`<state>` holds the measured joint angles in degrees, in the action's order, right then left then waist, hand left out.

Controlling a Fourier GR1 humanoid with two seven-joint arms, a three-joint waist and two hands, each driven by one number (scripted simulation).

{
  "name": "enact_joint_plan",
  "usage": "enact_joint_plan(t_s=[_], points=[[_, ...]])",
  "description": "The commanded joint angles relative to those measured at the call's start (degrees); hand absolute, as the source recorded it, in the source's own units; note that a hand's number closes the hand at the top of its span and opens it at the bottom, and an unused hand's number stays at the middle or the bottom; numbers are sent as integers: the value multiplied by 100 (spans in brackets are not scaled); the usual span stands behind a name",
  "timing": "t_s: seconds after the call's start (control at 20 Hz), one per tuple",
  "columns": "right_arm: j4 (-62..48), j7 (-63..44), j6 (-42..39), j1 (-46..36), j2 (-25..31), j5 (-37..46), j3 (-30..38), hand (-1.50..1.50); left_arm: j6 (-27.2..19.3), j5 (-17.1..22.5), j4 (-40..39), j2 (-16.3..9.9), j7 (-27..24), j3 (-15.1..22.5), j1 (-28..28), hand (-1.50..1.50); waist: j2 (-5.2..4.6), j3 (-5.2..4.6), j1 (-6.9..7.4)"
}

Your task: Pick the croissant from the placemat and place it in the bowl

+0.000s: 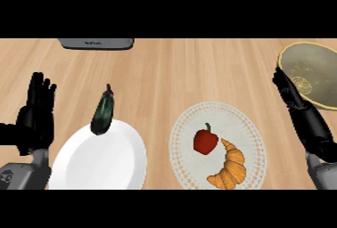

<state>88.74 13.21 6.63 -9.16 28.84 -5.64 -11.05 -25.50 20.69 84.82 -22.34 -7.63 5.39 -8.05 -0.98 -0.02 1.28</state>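
Note:
A golden croissant [230, 167] lies on the round cream placemat [187, 133], at its lower right. Touching its upper end is a red bell pepper [205, 141]. The yellow-rimmed bowl [287, 53] sits at the far right edge of the counter. My right hand [294, 102] is raised edge-on between the placemat and the bowl, fingers straight, its tips beside the bowl's left rim. It holds nothing. My left hand [36, 109] rests open at the left edge, fingers up.
A white plate [99, 162] lies left of the placemat. A dark green eggplant [103, 113] leans over its upper rim. A grey appliance [95, 43] sits at the counter's far edge.

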Motion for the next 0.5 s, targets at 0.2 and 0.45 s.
enact_joint_plan(t_s=[0.2, 0.45], points=[[246, -2094, 1566, 700, -1427, 878, -1178, 150, 464, -444, -43, 33, 139, 829, -51, 0, 113, -23, -287], [205, -1591, 3736, 1353, -1730, 2008, -509, -150, 526, -323, -20, 118, 414, 981, 152, 0, 217, -4, -732]])
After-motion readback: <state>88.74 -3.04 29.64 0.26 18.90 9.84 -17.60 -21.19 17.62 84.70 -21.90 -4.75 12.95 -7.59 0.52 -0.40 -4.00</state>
